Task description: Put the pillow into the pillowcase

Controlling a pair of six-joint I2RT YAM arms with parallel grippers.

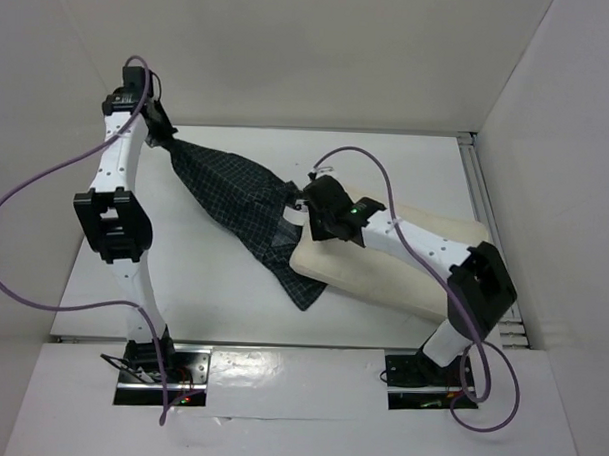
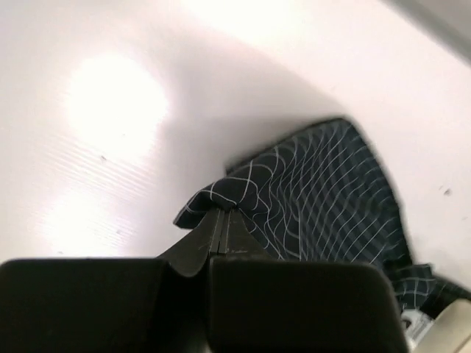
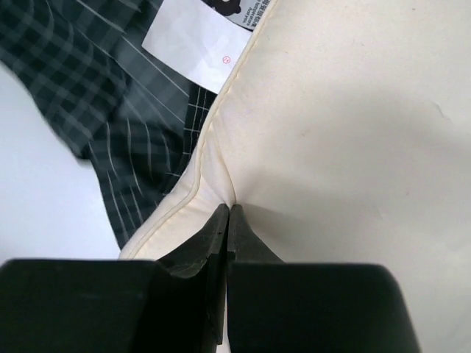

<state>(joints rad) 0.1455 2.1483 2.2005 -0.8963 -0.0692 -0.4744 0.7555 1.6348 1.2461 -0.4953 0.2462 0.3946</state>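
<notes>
The cream pillow [image 1: 383,276] lies on the table at right, its left end on the dark checked pillowcase [image 1: 235,201]. The pillowcase stretches from the far left corner down to the pillow. My left gripper [image 1: 160,133] is shut on the pillowcase's far corner [image 2: 221,193] and holds it lifted. My right gripper [image 1: 307,210] is shut on a pinch of the pillow's cover [image 3: 309,132] near its piped left edge, beside the pillowcase's white tag [image 3: 195,37]. The pillowcase [image 3: 125,140] lies under that pillow edge.
White walls close in the table on the left, back and right. A metal rail [image 1: 486,194] runs along the right edge. The right arm [image 1: 424,247] lies across the pillow.
</notes>
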